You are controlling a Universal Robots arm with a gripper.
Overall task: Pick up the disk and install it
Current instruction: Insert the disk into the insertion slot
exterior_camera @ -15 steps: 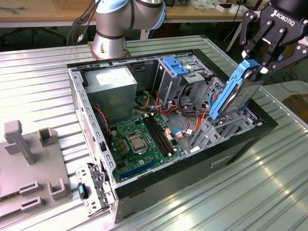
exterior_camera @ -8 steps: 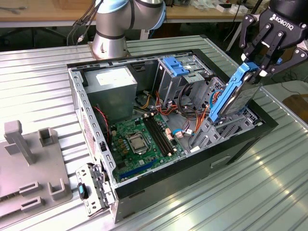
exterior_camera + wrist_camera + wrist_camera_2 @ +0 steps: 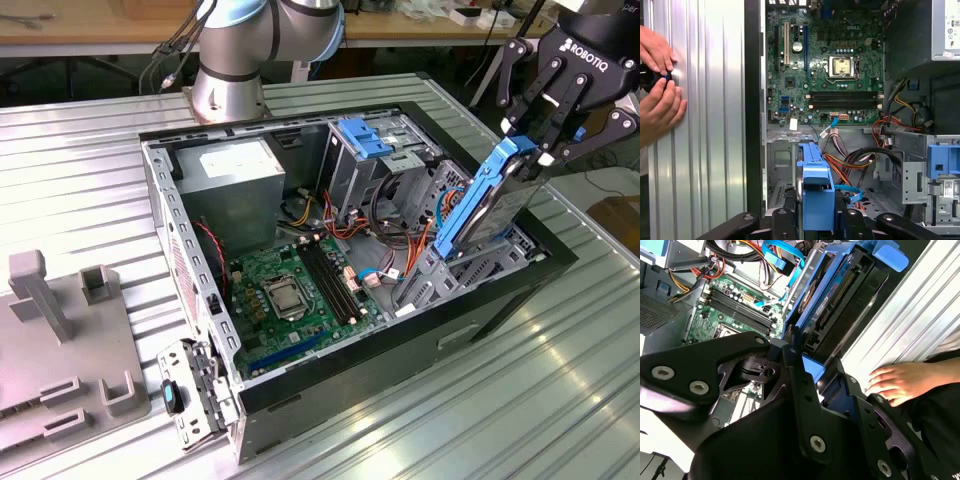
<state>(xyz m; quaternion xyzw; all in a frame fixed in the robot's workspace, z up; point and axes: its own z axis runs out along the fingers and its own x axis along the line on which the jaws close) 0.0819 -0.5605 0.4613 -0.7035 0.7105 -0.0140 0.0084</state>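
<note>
The disk (image 3: 490,205) is a dark drive in a bright blue carrier. It stands tilted on end over the drive bay (image 3: 478,268) at the exterior view's right side of the open computer case, with its lower end down among the bay's metal. My gripper (image 3: 530,150) is shut on the carrier's upper blue end tab. In the second wrist view the disk (image 3: 840,300) stretches away from my gripper (image 3: 812,372). In the first wrist view the blue carrier (image 3: 815,185) rises from between my black fingers (image 3: 782,220).
The case holds a green motherboard (image 3: 290,290), a grey power supply (image 3: 235,165), a paler blue bracket (image 3: 362,135) and orange and blue cables. A person's hands (image 3: 657,95) rest on the ribbed table beside the case. Grey fixtures (image 3: 60,330) stand at the exterior view's left.
</note>
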